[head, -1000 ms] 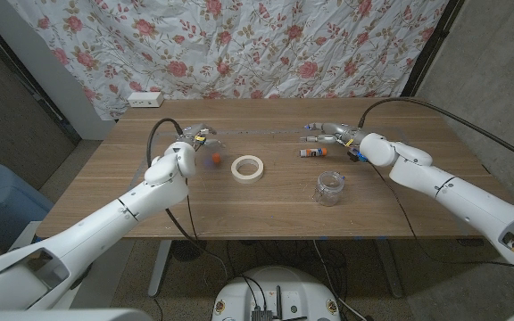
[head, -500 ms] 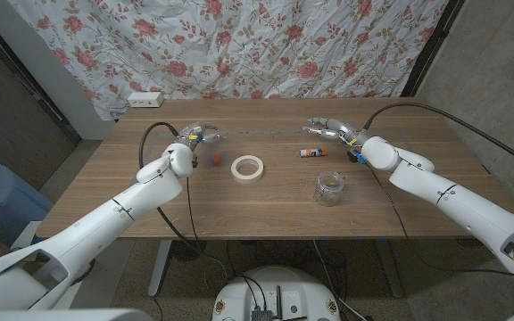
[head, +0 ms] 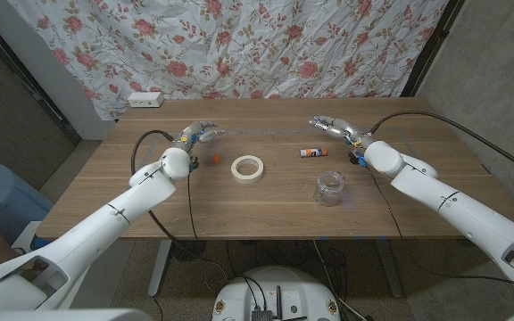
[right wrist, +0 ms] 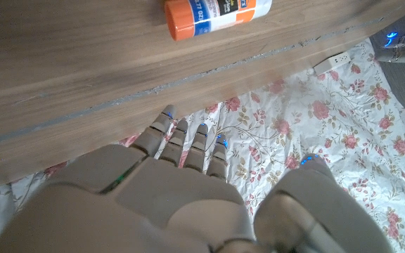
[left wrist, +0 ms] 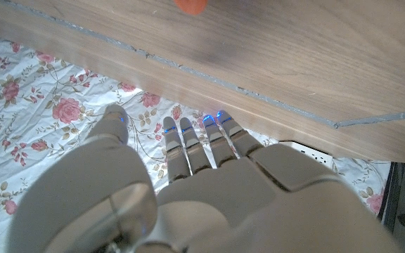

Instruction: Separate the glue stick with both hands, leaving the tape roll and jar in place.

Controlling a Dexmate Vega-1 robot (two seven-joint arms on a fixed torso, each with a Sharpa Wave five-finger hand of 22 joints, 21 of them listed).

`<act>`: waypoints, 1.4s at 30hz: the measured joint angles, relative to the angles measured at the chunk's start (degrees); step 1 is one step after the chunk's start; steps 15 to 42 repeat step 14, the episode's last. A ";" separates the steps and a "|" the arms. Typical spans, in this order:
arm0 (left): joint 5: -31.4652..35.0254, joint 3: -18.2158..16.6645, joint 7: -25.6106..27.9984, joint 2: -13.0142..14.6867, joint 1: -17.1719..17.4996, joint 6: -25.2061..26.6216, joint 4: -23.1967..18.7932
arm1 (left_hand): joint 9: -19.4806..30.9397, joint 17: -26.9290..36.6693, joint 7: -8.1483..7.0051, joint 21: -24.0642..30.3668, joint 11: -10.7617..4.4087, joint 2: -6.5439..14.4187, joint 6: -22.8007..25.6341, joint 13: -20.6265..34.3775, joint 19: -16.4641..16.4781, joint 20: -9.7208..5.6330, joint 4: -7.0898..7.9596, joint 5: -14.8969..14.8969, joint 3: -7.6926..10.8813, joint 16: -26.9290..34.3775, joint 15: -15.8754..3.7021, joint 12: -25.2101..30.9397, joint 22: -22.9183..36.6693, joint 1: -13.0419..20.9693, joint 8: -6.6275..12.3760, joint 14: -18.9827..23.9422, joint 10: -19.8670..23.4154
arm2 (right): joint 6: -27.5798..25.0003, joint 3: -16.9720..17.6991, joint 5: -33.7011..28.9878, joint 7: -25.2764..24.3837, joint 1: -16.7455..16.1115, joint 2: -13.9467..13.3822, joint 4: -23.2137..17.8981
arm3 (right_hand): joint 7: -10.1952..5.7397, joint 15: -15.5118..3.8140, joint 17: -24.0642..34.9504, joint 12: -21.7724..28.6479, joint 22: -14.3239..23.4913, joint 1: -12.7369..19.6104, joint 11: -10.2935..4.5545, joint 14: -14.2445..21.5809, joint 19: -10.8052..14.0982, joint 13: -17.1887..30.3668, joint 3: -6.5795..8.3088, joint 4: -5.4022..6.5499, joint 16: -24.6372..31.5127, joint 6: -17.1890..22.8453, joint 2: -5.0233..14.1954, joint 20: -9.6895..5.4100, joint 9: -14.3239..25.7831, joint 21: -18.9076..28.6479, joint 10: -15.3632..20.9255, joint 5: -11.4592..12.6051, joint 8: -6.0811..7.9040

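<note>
Both the left hand [head: 200,133] and the right hand [head: 332,127] hover empty with fingers spread. The glue stick [head: 312,152] lies on the bench [head: 105,192] near the right hand, its orange cap [head: 214,160] apart near the left. The tape roll [head: 248,167] and jar [head: 329,188] sit between.

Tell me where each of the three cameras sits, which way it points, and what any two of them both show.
Head view: on the robot's head, looking down over both arms at the table, tape roll and jar.
Left wrist view: on the left wrist, along the left hand toward the table edge and floral cloth.
Right wrist view: on the right wrist, along the right hand.
Shared: head and right wrist views both show the glue stick.
</note>
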 measured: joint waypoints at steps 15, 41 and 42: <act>-7.26 -2.63 6.77 -3.75 2.02 -10.54 4.55 | 0.00 -0.14 0.60 0.45 0.08 1.51 0.61 0.00 1.79 0.70 -0.23 0.00 0.71 0.27 -0.50 0.67 0.00 -0.44 0.29 1.14 0.72 | 3.54 2.53 7.52 -0.97 -1.68 1.62 2.07 | 0.25 0.11 -0.51 0.00 0.00 -0.60 0.20 0.51 0.30 0.01 0.17 0.17 0.00 0.87 0.61 -0.30 0.01 0.00 0.20 -0.44 0.00; -7.26 -2.63 6.77 -3.75 2.02 -10.54 4.55 | 0.00 -0.14 0.60 0.45 0.08 1.51 0.61 0.00 1.79 0.70 -0.23 0.00 0.71 0.27 -0.50 0.67 0.00 -0.44 0.29 1.14 0.72 | 3.54 2.53 7.52 -0.97 -1.68 1.62 2.07 | 0.25 0.11 -0.51 0.00 0.00 -0.60 0.20 0.51 0.30 0.01 0.17 0.17 0.00 0.87 0.61 -0.30 0.01 0.00 0.20 -0.44 0.00; -7.26 -2.63 6.77 -3.75 2.02 -10.54 4.55 | 0.00 -0.14 0.60 0.45 0.08 1.51 0.61 0.00 1.79 0.70 -0.23 0.00 0.71 0.27 -0.50 0.67 0.00 -0.44 0.29 1.14 0.72 | 3.54 2.53 7.52 -0.97 -1.68 1.62 2.07 | 0.25 0.11 -0.51 0.00 0.00 -0.60 0.20 0.51 0.30 0.01 0.17 0.17 0.00 0.87 0.61 -0.30 0.01 0.00 0.20 -0.44 0.00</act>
